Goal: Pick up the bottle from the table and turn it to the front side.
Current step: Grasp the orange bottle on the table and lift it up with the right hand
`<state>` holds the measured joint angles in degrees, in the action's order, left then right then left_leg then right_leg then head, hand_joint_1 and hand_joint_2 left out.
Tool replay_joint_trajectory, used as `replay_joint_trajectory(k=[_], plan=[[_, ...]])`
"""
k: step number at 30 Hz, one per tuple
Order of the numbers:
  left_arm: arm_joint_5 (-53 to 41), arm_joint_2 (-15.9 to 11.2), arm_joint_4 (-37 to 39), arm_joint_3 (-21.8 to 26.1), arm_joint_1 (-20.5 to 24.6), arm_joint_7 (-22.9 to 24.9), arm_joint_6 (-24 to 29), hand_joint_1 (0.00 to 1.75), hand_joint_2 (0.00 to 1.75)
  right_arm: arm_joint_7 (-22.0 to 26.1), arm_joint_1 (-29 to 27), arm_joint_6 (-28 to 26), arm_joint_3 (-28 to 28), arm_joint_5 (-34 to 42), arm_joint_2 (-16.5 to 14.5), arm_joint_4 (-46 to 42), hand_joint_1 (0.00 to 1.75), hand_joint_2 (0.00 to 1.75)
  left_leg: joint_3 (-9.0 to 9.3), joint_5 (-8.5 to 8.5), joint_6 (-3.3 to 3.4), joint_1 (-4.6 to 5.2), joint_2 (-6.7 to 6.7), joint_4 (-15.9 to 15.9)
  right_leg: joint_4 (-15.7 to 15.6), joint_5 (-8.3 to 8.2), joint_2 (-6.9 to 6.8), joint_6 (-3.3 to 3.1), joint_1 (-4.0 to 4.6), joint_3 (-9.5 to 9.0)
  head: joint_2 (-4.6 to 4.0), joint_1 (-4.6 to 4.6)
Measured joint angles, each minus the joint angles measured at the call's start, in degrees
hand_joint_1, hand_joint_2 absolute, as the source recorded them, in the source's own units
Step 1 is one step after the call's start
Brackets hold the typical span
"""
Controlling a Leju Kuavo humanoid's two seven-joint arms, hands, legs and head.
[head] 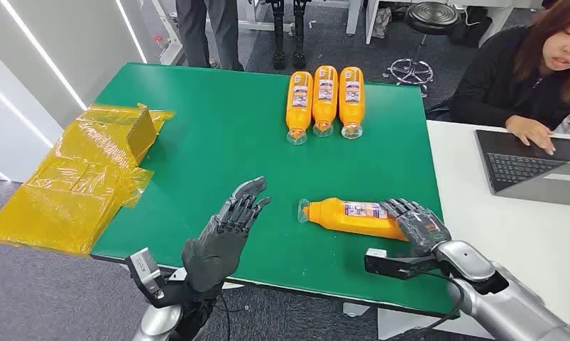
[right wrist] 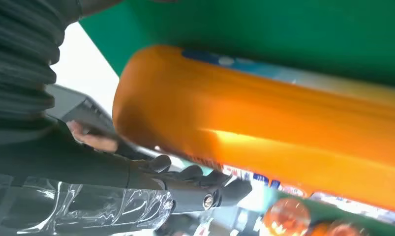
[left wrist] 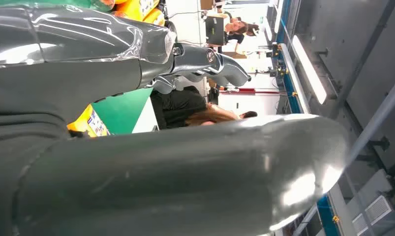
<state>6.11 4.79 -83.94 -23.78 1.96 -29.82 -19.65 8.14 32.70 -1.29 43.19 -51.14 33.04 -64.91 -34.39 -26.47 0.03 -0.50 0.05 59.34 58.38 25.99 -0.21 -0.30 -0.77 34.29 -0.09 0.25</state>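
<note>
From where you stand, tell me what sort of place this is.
Probably an office or lab set up for robot trials: a green-topped table with orange bottles in a row, a person at a laptop, and a stool behind.

Left robot hand (head: pixel 225 231): raised above the table (head: pixel 218 142), palm turned inward toward the right robot hand, fingers extended forward and slightly apart, holding nothing. Left silver forearm enters from below. Right robot hand (head: pixel 417 224): lowered at the base end of the lying bottle (head: pixel 353 217), fingers (head: pixel 402 209) curved over its top; a firm grip cannot be confirmed. Right forearm enters from the lower right
</note>
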Motion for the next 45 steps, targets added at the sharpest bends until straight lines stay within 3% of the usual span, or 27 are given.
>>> replay_joint_trajectory(k=[5,18,24,26,28,30,45], plan=[[0.0,-0.1,-0.1,0.0,0.0,0.0,0.0,0.00,0.00,-0.4,0.5,-0.2,0.0,0.4,-2.3,2.1,0.00,1.75,0.01,0.01,0.00,0.00,0.00,0.0,0.0,0.00,-0.01,0.00,0.00,0.00,0.00,0.01],[0.7,-0.2,0.5,-0.1,2.0,-0.6,-0.1,0.00,0.00,4.6,10.3,10.6,2.9,7.0,-9.8,16.7,0.00,1.75,0.08,0.09,0.01,-0.01,0.03,0.0,0.0,-0.04,0.06,-0.01,0.00,-0.02,0.00,0.01],[0.9,-0.2,1.7,-0.1,3.1,-0.5,-1.1,0.00,0.00,8.4,14.9,18.9,5.9,11.5,-11.3,22.5,0.00,1.75,0.08,0.09,0.02,-0.01,0.01,0.0,0.0,-0.04,0.01,-0.01,0.00,-0.04,0.00,0.01],[0.9,-0.2,2.1,-0.1,3.5,-0.5,-1.2,0.00,0.00,8.8,16.1,20.6,6.8,12.3,-11.6,23.8,0.19,1.75,0.08,0.10,0.03,0.00,0.00,0.0,0.0,-0.04,0.00,-0.01,0.00,-0.05,0.00,0.01],[0.9,-0.2,2.4,-0.1,3.6,-0.6,-1.2,0.00,0.00,8.7,16.8,20.8,7.6,12.7,-12.1,24.9,1.06,1.75,0.07,0.10,0.03,0.00,0.00,0.0,0.0,-0.04,0.00,0.00,0.00,-0.05,0.00,0.01],[1.0,-0.2,2.6,-0.1,3.6,-0.7,-1.2,0.00,0.00,8.5,17.2,20.4,8.3,12.7,-12.5,25.7,1.75,1.75,0.08,0.10,0.03,0.00,0.01,0.0,0.0,-0.04,0.02,0.00,0.00,-0.05,0.00,0.01],[1.0,-0.2,3.0,-0.1,4.2,-0.8,-1.4,0.00,0.00,7.5,18.3,17.7,10.6,13.0,-13.3,27.6,1.75,1.75,0.08,0.14,0.06,0.00,0.01,0.0,0.0,-0.10,0.01,0.00,0.00,-0.06,0.00,0.00]])
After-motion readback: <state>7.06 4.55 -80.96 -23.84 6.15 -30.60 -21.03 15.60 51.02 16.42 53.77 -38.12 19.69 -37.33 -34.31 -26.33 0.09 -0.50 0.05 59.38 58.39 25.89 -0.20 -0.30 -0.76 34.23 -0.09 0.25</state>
